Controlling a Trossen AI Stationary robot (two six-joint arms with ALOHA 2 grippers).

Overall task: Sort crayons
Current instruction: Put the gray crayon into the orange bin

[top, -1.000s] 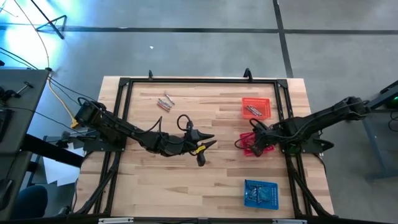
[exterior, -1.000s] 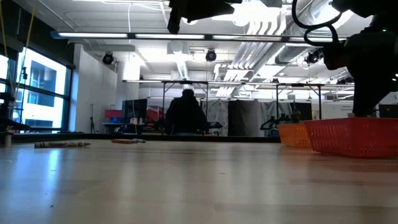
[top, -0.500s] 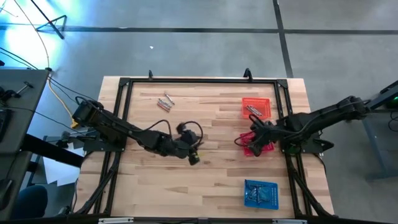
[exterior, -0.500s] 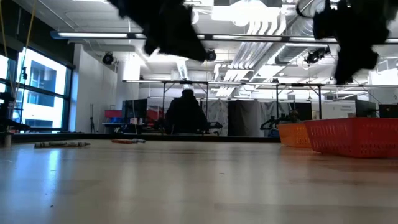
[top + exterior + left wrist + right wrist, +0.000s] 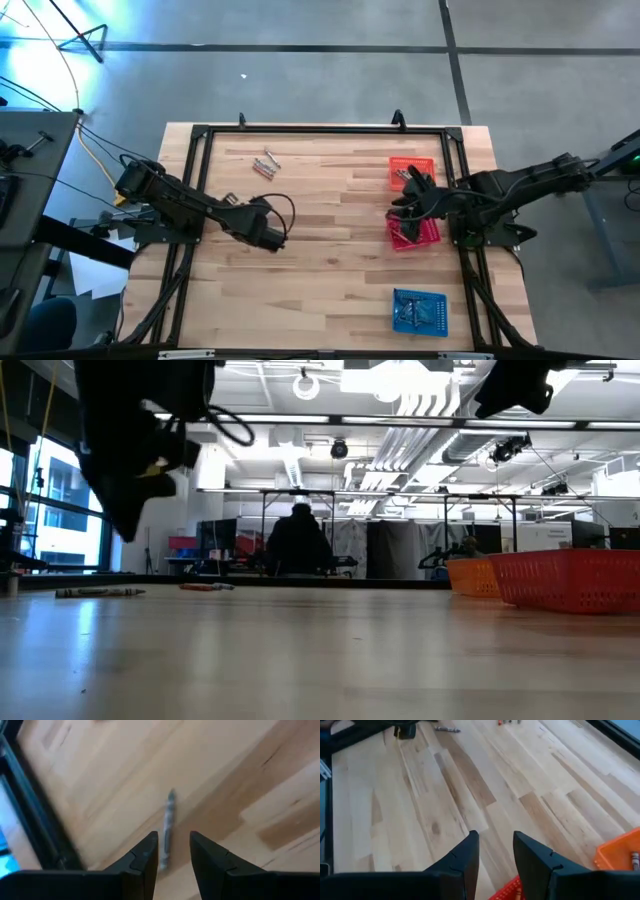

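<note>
Directly ahead of the left gripper (image 5: pixel 173 851), fingers parted and empty, lies 1 grey crayon (image 5: pixel 167 822); right gripper (image 5: pixel 495 850) likewise parted, empty.

An orange basket (image 5: pixel 413 171) sits on the wooden surface (image 5: pixel 330 290) just beyond the right hand, a red basket (image 5: pixel 416 231) lies under and beside it, and a blue basket (image 5: pixel 419 311) rests well nearer. Far behind, a person (image 5: pixel 300 543) sits in the room.
</note>
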